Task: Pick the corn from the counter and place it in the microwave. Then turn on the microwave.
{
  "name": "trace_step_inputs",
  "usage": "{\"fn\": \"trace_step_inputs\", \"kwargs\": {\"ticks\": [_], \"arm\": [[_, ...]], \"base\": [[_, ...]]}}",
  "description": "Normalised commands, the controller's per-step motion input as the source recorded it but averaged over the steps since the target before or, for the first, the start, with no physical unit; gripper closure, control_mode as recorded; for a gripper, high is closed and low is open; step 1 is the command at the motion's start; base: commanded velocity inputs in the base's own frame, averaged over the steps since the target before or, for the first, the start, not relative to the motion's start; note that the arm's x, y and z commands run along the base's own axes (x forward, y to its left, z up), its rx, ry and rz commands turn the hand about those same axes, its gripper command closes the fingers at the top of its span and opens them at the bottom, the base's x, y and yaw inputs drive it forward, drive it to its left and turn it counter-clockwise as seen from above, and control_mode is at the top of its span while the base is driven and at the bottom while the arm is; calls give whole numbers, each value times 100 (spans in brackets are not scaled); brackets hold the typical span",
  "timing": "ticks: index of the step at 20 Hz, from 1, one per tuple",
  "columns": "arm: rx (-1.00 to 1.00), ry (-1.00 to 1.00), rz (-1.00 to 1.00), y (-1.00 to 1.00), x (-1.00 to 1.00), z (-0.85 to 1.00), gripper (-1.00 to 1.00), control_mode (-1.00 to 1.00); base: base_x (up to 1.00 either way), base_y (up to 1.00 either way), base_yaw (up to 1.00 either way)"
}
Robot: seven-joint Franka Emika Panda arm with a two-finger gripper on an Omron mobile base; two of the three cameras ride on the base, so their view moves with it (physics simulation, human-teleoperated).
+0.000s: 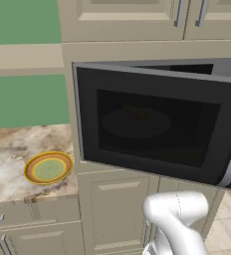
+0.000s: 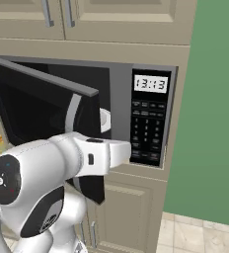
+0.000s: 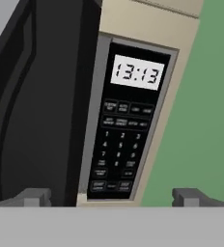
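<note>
Corn (image 1: 137, 112): seen dimly through the door glass, on the turntable plate (image 1: 136, 123) inside the microwave (image 2: 87, 106).
Door (image 1: 157, 122): swung partly open.
Button panel (image 3: 123, 140): facing the hand.
Gripper (image 3: 111, 197): spread wide, holding nothing.
Counter (image 1: 13, 149): carries a yellow-rimmed plate (image 1: 48, 168).

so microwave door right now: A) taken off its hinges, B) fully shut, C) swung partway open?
C. The microwave door stands angled out from the cabinet front in both base views, with the button panel uncovered beside it in the hand view.
</note>
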Motion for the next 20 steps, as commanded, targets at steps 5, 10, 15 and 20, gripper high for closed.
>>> {"fn": "trace_step_inputs", "kwargs": {"ticks": [5,10,15,20], "arm": [[3,-12,2,0,44,-28,-100,-100],[3,-13,0,-4,37,-30,-100,-100],[3,-9,0,-6,49,-33,-100,-100],[4,-9,0,-5,51,-30,-100,-100]], "base": [[0,0,0],[0,0,0],[0,0,0],[0,0,0]]}}
